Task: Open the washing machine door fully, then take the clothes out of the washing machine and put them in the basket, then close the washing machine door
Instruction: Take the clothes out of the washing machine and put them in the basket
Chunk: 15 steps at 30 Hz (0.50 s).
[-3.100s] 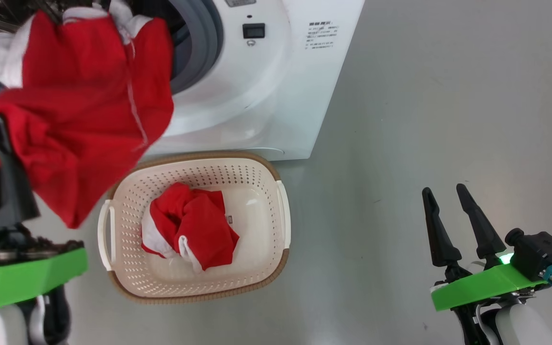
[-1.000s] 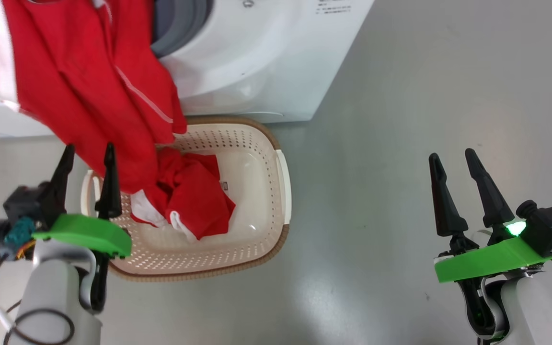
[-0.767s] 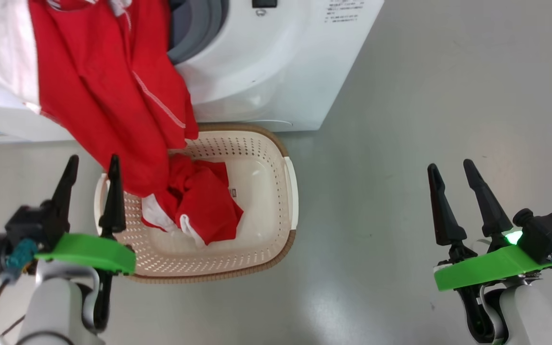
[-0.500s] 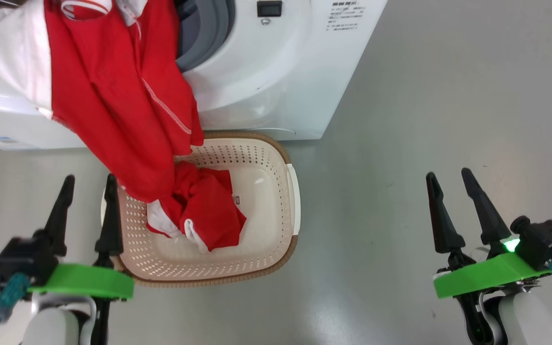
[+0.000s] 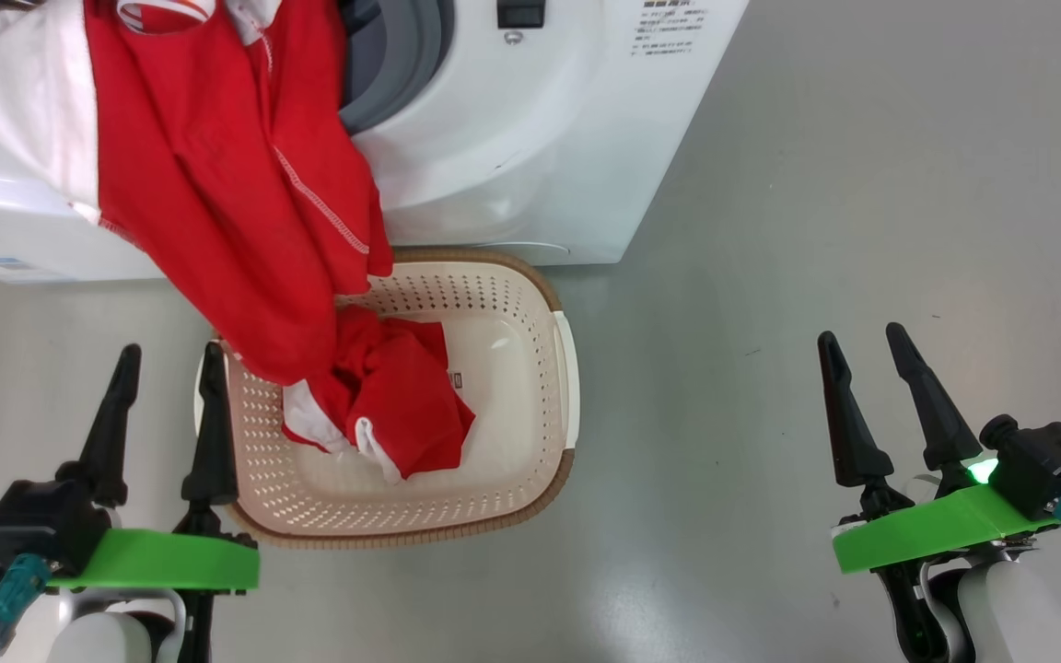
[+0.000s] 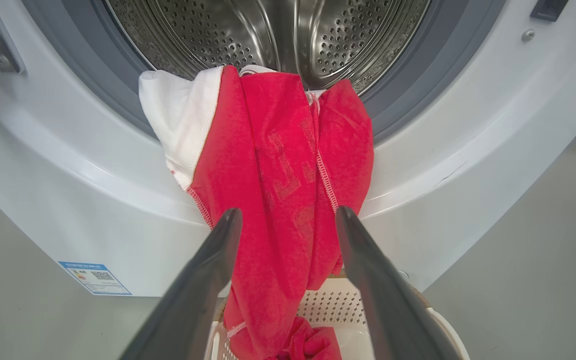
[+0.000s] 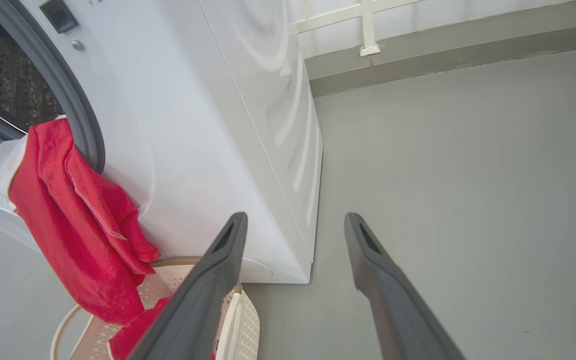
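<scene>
The washing machine [image 5: 530, 138] stands with its drum [image 6: 278, 35] uncovered; the washing machine door is out of view. One piece of the clothes, a red garment with a white panel [image 5: 236, 193], hangs from the grey gasket [image 6: 403, 95] down the machine's front, and its lower end reaches into the basket [image 5: 563, 387]. A second crumpled red garment [image 5: 402, 405] lies in the basket. My left gripper [image 5: 171, 353] is open at the basket's left side, below the hanging garment [image 6: 278, 165] and apart from it. My right gripper [image 5: 860, 334] is open over bare floor.
The basket [image 7: 240, 320] sits on the grey floor [image 5: 816, 184] right against the machine's front. A blue label [image 6: 95, 277] is low on the machine's front. The machine's white side panel [image 7: 248, 125] and a wall base [image 7: 443, 55] lie beyond my right gripper [image 7: 293, 216].
My left gripper has let go of the red garment and drawn back from it, staying open. The garment now hangs from the drum into the basket. The camera shifted slightly; the right arm held still.
</scene>
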{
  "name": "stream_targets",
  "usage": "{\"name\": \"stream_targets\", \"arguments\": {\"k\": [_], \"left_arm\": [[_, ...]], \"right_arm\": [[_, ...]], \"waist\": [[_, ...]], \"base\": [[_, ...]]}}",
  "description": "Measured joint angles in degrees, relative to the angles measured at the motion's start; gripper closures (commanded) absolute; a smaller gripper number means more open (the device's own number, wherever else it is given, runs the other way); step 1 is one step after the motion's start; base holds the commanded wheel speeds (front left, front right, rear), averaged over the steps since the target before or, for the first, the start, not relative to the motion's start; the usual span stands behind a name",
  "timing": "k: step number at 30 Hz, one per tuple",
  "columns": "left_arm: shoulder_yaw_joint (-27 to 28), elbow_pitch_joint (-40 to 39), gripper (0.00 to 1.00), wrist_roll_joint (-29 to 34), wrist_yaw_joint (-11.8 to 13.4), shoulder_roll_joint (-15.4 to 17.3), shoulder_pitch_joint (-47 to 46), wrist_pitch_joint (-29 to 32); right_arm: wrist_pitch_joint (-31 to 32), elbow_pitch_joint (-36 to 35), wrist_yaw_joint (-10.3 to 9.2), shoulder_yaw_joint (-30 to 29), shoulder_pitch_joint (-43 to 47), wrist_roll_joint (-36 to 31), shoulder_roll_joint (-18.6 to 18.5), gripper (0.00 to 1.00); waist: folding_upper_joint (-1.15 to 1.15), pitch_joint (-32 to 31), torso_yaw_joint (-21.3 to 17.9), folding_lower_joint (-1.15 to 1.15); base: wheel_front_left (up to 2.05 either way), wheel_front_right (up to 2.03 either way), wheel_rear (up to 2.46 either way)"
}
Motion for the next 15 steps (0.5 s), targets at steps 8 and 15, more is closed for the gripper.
{"name": "stream_targets", "arguments": {"k": [8, 15], "left_arm": [[-0.75, 1.13, 0.00, -0.02, 0.00, 0.10, -5.14, 0.00], [-1.79, 8.29, 0.00, -0.03, 0.00, 1.79, -17.84, -0.01]], "right_arm": [[0.00, 0.01, 0.00, -0.19, -0.14, -0.07, -0.01, 0.00], [0.00, 0.04, 0.00, 0.46, -0.89, -0.73, -0.04, 0.00]], "waist": [[0.00, 0.62, 1.03, 0.00], [0.00, 2.16, 1.57, 0.00]], "base": [[0.00, 0.00, 0.00], [0.00, 0.00, 0.00]]}}
